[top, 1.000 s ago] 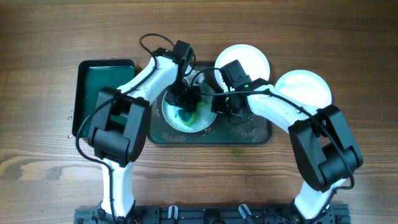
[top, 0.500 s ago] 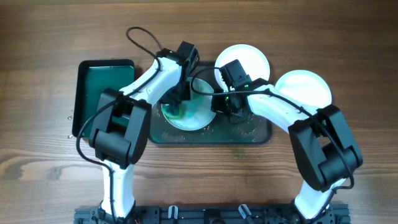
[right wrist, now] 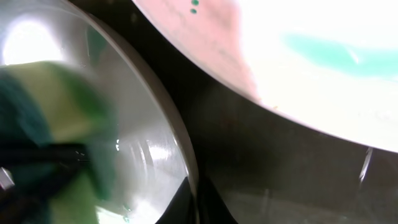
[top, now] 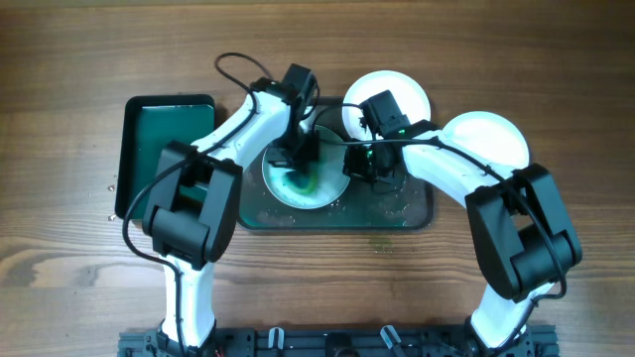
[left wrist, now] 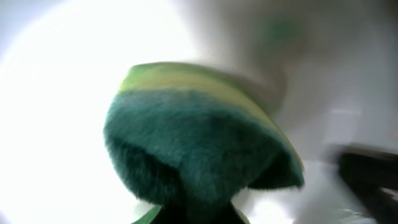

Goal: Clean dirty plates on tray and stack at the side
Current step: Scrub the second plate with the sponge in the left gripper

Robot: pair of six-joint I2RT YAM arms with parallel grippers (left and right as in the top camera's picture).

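The dark grey tray holds one dirty plate with a teal smear near its middle. My left gripper is shut on a green and yellow sponge and presses it on that plate. My right gripper is shut on the plate's right rim, with a finger on each side. A second plate lies at the tray's back edge and shows a teal smear in the right wrist view. A third plate lies on the table to the right.
A smaller black tray with a green inside stands to the left of the grey tray. Water drops and specks lie on the grey tray's floor. The wooden table surrounds everything.
My left gripper slid the sponge left across the plate, then back to the right. The right gripper kept its hold on the rim and barely moved.
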